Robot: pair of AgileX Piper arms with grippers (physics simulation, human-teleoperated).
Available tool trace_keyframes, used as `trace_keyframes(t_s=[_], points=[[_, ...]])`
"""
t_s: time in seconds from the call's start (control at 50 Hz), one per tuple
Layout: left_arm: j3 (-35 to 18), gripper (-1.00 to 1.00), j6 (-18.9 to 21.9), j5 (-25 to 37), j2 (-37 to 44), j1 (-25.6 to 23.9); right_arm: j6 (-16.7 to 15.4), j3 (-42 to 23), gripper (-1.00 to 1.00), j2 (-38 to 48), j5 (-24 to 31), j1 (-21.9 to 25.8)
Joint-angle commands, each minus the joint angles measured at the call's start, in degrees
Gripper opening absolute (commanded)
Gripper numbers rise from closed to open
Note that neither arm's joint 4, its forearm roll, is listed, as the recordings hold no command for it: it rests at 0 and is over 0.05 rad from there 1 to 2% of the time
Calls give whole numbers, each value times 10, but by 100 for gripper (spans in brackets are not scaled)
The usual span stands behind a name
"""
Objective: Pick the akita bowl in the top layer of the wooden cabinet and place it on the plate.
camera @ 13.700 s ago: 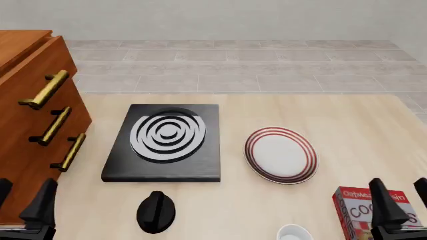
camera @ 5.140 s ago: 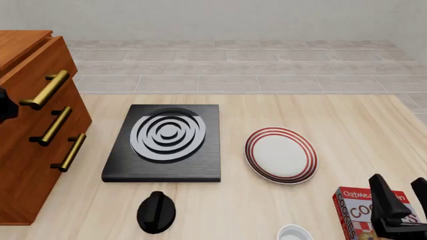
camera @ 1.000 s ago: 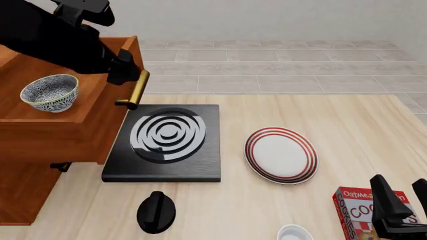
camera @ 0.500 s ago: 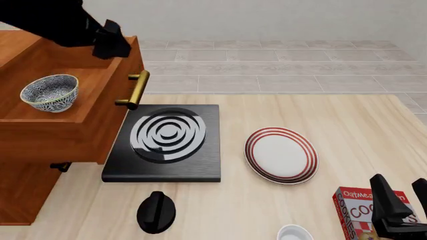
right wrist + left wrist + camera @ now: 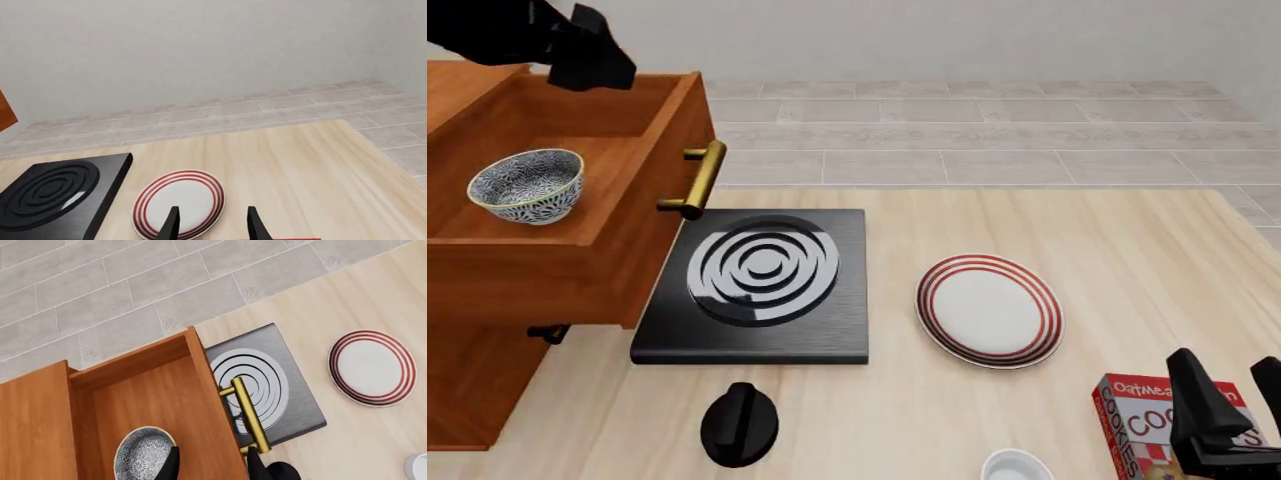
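The akita bowl (image 5: 526, 185) (image 5: 143, 459) stands upright in the pulled-out top layer (image 5: 601, 200) of the wooden cabinet (image 5: 474, 380), near the drawer's left side. My left gripper (image 5: 590, 62) (image 5: 213, 466) hovers open above the drawer's far right corner, well above the bowl and holding nothing. The red-ringed white plate (image 5: 989, 311) (image 5: 179, 202) (image 5: 371, 367) lies bare on the table, right of centre. My right gripper (image 5: 1225, 408) (image 5: 212, 225) stands open and empty at the near right, above the table.
A black slab with white spiral rings (image 5: 761, 285) lies between cabinet and plate. The drawer's brass handle (image 5: 698, 180) overhangs the slab's left edge. A black knob-shaped object (image 5: 739, 424), a white cup (image 5: 1020, 467) and a cookie box (image 5: 1154, 420) sit along the near edge.
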Motion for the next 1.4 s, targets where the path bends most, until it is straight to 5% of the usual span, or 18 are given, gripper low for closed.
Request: trace_keyframes(t_s=[0.02, 0.58, 0.94, 1.14, 1.4], points=[[9, 100, -4, 5, -14, 23, -3, 0, 100, 0, -1, 2], [61, 100, -34, -18, -43, 63, -5, 0, 100, 4, -4, 2], [86, 100, -14, -31, -33, 106, -6, -1, 100, 2, -2, 2], [114, 100, -14, -32, -24, 87, -5, 0, 100, 2, -2, 3], [99, 100, 12, -31, 5, 124, -3, 0, 100, 8, -7, 4]])
